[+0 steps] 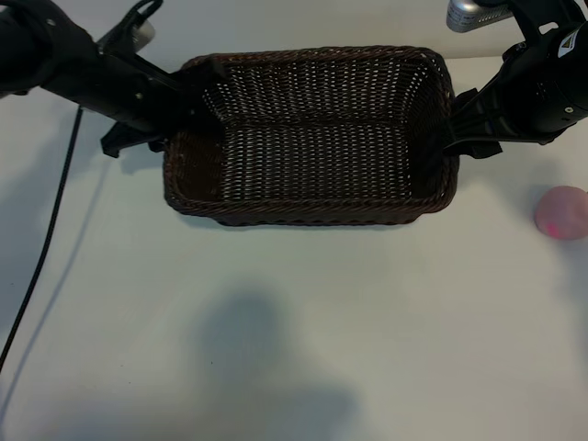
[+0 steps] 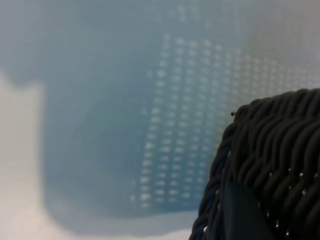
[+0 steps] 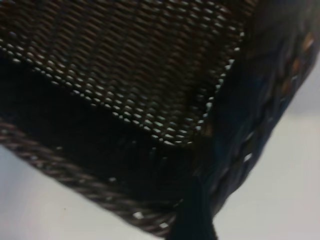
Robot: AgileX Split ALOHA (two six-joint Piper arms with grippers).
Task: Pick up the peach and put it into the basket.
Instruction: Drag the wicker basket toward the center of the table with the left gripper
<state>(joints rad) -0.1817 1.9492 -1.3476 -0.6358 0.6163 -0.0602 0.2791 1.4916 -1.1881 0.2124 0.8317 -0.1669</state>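
Exterior view: both grippers' jaws straddle opposite end rims of the basket [image 1: 312, 138], left [image 1: 179, 119] narrower, right [image 1: 455, 133] wider. Peach [image 1: 562, 213] lies on the table [image 1: 294, 331], beside the basket's right end.

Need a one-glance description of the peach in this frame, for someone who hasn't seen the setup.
Start at the big dark woven basket at the back middle of the white table. Look to the exterior view's right, past the basket's short end and the right arm, to the table's edge. The peach lies there alone: a small, smooth, pale pink ball, the only round or light-coloured object present.
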